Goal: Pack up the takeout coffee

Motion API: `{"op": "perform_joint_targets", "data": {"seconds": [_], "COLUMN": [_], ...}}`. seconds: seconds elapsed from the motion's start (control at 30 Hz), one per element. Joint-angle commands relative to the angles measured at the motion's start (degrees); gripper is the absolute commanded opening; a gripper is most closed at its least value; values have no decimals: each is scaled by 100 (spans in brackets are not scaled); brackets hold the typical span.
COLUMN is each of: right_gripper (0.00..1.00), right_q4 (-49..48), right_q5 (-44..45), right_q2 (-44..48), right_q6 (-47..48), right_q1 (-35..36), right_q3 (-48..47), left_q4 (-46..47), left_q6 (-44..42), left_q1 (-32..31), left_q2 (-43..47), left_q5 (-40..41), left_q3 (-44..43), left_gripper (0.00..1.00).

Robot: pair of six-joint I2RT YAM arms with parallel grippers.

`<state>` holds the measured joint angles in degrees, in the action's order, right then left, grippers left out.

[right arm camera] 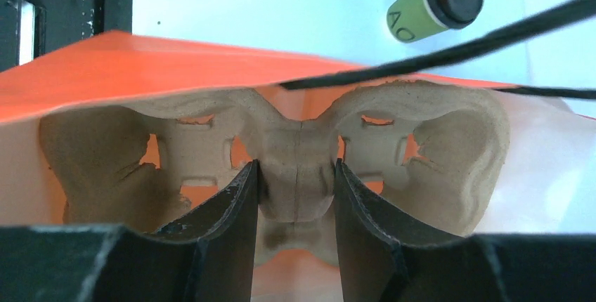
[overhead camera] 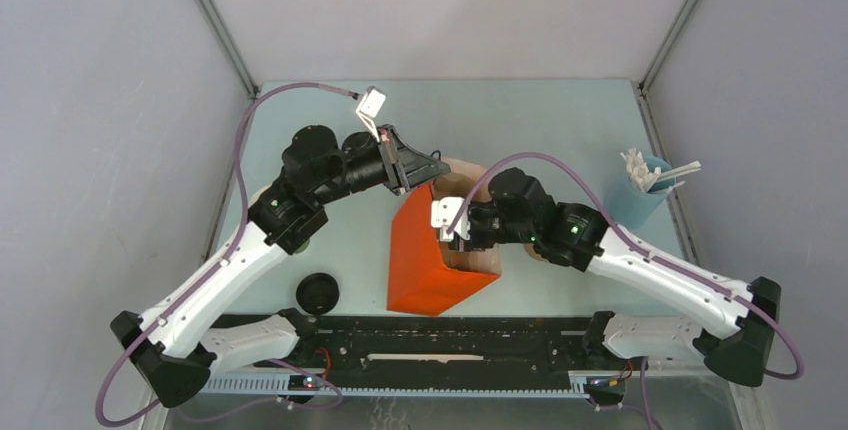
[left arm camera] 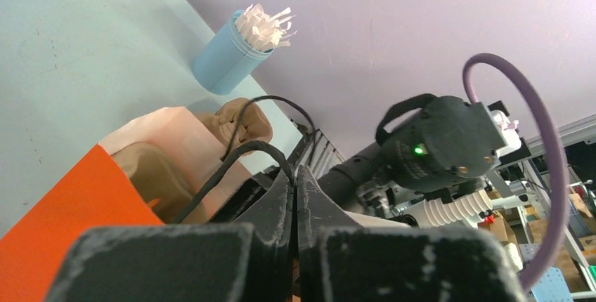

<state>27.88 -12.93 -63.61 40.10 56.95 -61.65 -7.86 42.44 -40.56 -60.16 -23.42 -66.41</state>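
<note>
- Orange paper bag (overhead camera: 425, 270) stands mid-table in the top view, with the left gripper (overhead camera: 405, 168) at its far top edge and the right gripper (overhead camera: 455, 238) in its mouth; no lidded cup shows clearly here
- Open table (overhead camera: 560, 120) lies beyond the bag; a blue stick pot (overhead camera: 640, 195) at the right edge and a loose lid (overhead camera: 318, 295) near the left base are among the obstacles
- Left wrist: jaws pinched tight on the bag's black handle (left arm camera: 232, 165), holding the mouth up
- Right wrist: jaws clamp the centre ridge of a pulp carrier (right arm camera: 299, 154) inside the bag; one green cup (right arm camera: 432, 5) with a black lid sits on the table past the bag, well apart from both grippers, and a second is cut by the frame edge
- Judgement: the cup is light and thin-walled, and crushes easily; the lid may pop off, so grip the body below it, gently
- Handle cords cross the narrow mouth, a likely snag
</note>
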Motion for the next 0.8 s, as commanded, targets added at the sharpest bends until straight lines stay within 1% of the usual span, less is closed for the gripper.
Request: {"op": "perform_joint_targets", "data": {"seconds": [0.0,0.17,0.37,0.53,0.77], "right_gripper": [22,24,25,24,24], "right_q4": [-43,-95,73,-128,-433], "right_q5": [-188,6,-46,-67,-217], "right_q2": [-366,-519,-450,-396,-555], "right_q6": [-421,-757,-754,-771,-739], "right_q1": [-304,-393,-439,-508,-509], "right_q3": [-224,-280,-398,-397,-392], "left_q4": [382,293,219,247,242], "left_q6": [-39,-113,-222,-309,-359], "left_q1": [-1,-5,-5,-4,-5], "left_q2": [107,294,419,530,610], "left_q5": [-214,-107,-50,-101,-84], "left_q3": [216,411,554,653,723], "left_gripper": [0,0,0,0,0]}}
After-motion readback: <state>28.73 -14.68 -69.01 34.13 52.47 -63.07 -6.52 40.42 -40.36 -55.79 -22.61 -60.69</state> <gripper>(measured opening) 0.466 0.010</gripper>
